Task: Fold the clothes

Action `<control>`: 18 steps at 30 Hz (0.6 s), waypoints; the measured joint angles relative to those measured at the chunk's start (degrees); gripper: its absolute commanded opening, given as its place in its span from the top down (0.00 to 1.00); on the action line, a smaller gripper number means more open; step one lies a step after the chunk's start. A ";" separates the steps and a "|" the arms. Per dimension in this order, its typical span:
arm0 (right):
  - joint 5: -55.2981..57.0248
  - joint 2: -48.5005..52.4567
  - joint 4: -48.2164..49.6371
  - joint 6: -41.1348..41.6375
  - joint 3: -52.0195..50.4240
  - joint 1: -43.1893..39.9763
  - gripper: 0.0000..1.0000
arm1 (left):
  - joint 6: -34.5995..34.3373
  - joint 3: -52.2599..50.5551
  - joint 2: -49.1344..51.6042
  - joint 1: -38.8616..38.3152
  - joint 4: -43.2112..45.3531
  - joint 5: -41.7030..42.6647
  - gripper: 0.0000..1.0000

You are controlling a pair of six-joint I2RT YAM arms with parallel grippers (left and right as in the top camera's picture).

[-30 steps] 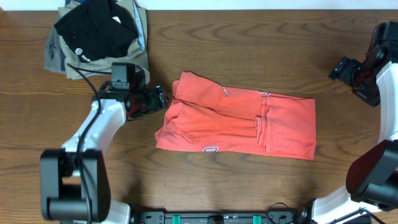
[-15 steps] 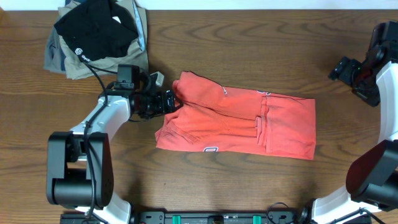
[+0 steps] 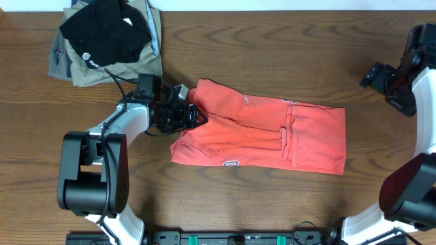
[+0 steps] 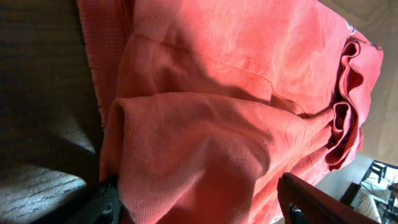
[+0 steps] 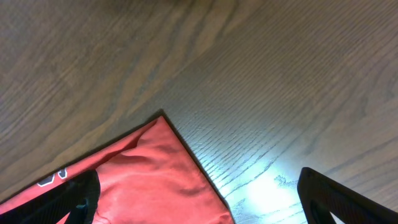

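Observation:
The red-orange clothes (image 3: 266,129) lie partly folded as a rough rectangle in the middle of the table, with a bit of white print showing at the front edge. My left gripper (image 3: 191,114) is at the shirt's left edge, open. In the left wrist view its fingers (image 4: 314,202) stand wide apart with a bunched ridge of red cloth (image 4: 205,137) between them. Off at the far right, my right gripper (image 3: 373,75) hangs open with nothing in it. The right wrist view shows a corner of the shirt (image 5: 149,180) below the gripper (image 5: 205,214).
A black folded garment (image 3: 105,30) with a small white logo lies on a khaki-grey one (image 3: 75,68) at the back left corner. Bare wood table (image 3: 272,41) surrounds the shirt. The left arm's cable runs past the pile.
My left gripper has moved right, from the bare table onto the shirt's left edge, staying open. The right arm and the shirt have not visibly moved.

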 measured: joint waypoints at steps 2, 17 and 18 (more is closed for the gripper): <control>0.00 0.00 0.00 0.02 0.00 0.00 0.01 | 0.00 0.00 0.00 0.00 0.00 -0.31 0.22; 0.00 0.00 0.00 0.02 0.00 0.00 0.01 | -1.92 0.02 -2.05 5.09 -0.33 -5.62 0.18; 0.00 0.00 0.00 0.02 0.00 0.00 0.01 | -1.97 0.02 -2.45 5.09 0.24 -5.81 0.17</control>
